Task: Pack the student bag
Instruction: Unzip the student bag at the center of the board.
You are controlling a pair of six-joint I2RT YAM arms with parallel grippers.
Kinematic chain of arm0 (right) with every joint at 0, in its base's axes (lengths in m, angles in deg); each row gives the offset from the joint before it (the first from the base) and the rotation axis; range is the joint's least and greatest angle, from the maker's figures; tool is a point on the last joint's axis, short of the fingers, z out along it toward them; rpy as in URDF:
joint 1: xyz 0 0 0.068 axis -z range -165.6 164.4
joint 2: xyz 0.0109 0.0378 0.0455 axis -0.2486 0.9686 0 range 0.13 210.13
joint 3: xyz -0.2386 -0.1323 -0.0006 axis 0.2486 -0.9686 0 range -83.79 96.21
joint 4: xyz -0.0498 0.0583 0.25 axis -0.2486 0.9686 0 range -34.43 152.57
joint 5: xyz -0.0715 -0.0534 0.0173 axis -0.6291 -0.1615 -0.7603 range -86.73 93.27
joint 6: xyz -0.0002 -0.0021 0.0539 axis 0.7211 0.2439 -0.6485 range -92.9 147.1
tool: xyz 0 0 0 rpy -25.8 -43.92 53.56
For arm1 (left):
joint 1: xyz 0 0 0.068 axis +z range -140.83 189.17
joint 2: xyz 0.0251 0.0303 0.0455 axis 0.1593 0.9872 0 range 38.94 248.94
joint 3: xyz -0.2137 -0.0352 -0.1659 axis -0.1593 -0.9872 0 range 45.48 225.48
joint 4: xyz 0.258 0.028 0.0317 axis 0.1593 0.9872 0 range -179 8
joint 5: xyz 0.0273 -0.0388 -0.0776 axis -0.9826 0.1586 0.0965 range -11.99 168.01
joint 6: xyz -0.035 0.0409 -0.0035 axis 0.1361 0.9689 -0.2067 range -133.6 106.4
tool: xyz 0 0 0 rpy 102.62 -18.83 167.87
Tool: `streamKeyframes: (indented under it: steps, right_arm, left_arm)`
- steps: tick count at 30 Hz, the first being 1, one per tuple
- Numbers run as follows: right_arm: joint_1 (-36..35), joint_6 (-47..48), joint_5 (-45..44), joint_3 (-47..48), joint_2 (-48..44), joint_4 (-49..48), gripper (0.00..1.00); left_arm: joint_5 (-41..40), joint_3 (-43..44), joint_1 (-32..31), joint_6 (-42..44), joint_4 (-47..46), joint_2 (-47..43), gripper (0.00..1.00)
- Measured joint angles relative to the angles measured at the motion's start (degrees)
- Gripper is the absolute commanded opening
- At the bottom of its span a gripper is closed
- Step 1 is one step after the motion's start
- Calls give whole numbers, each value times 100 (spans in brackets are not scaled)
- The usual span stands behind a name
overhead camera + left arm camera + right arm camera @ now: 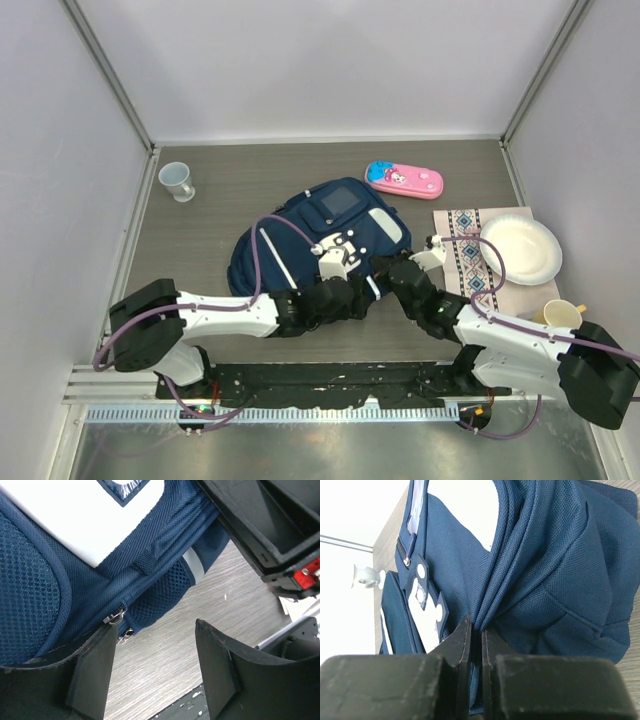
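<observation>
The navy student bag [300, 245] lies flat in the middle of the table, white patch up. My left gripper [360, 292] is at its near right edge. In the left wrist view it [155, 652] is open and empty over bare table, its left finger [95, 665] right beside the bag's zipper pulls [116, 616]. My right gripper [388, 268] is at the bag's right side. In the right wrist view it [476, 630] is shut on a pinched fold of the bag's navy fabric [555, 570].
A pink pencil case [403, 179] lies behind the bag. A clear cup [178, 181] stands at the far left. A white paper plate [520, 248] sits on a patterned mat [465, 255] at the right, with a yellow cup [562, 315] near it.
</observation>
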Motion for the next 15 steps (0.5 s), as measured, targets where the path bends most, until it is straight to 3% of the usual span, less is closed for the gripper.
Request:
streamKeyframes:
  steps: [2, 3, 9, 12, 14, 15]
  right_arm:
    - [-20, 22, -15, -4, 0, -2, 1]
    - [-33, 26, -35, -15, 0, -11, 1]
    - [-101, 70, -131, -63, -92, -2, 1]
    - [-153, 105, -175, -63, -162, 31, 1]
    - [-168, 118, -199, -63, -188, 50, 1]
    - [-173, 127, -208, -63, -197, 59, 1]
  left_arm:
    - [-87, 157, -4, 2, 186, 133, 59]
    - [-138, 256, -9, 7, 295, 216, 47]
    - [-483, 577, -37, 0, 868, 511, 35]
    - [-640, 579, -61, -37, 960, 511, 14]
    - [-754, 579, -66, -63, 1056, 511, 13]
    - [-796, 579, -63, -76, 1097, 511, 6]
